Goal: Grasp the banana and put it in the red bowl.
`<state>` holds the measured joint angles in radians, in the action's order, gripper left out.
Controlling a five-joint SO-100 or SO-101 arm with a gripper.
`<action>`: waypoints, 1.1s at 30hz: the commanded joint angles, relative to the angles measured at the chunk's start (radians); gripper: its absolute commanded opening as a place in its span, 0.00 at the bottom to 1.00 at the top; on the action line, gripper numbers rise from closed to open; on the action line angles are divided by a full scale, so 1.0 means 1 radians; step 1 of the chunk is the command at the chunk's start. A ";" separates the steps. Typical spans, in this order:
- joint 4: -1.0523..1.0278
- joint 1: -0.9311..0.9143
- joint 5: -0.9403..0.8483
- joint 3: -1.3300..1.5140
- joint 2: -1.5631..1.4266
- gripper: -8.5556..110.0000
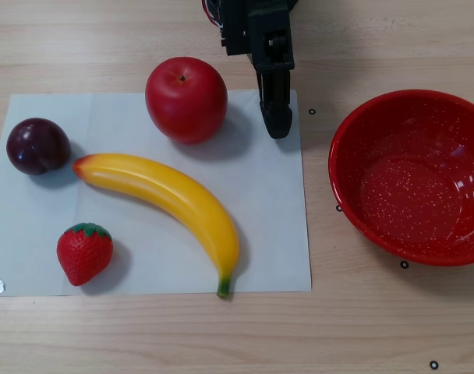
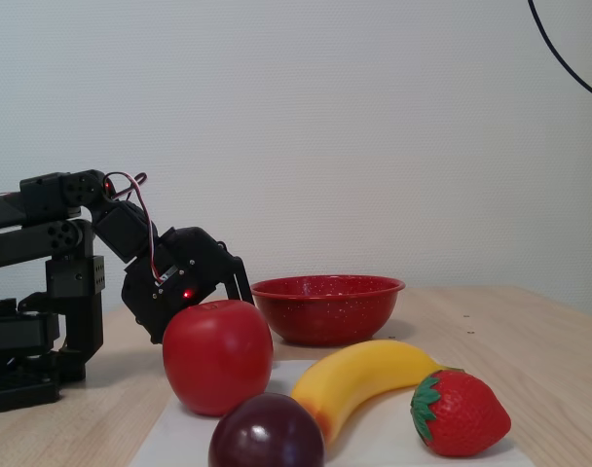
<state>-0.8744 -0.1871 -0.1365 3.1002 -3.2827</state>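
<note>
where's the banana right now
In the other view the banana lies diagonally on the white paper, below the apple, between the plum and strawberry and the red bowl.

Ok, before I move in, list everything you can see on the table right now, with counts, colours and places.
banana: 1, yellow, diagonal across the paper's middle
apple: 1, red, paper's top edge
plum: 1, dark purple, paper's left edge
strawberry: 1, red with green cap, paper's lower left
paper sheet: 1, white, under the fruit
red bowl: 1, white-speckled, empty, right of the paper
gripper: 1, black, beside the apple, jaws look closed, holding nothing
</note>
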 commanded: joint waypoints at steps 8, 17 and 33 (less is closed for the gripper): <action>-0.020 -0.003 0.009 0.003 0.008 0.07; -0.020 -0.003 0.014 0.003 0.008 0.07; -0.169 0.021 0.005 -0.258 0.187 0.07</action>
<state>-1.0278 -0.1764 -0.1120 2.9575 -3.1309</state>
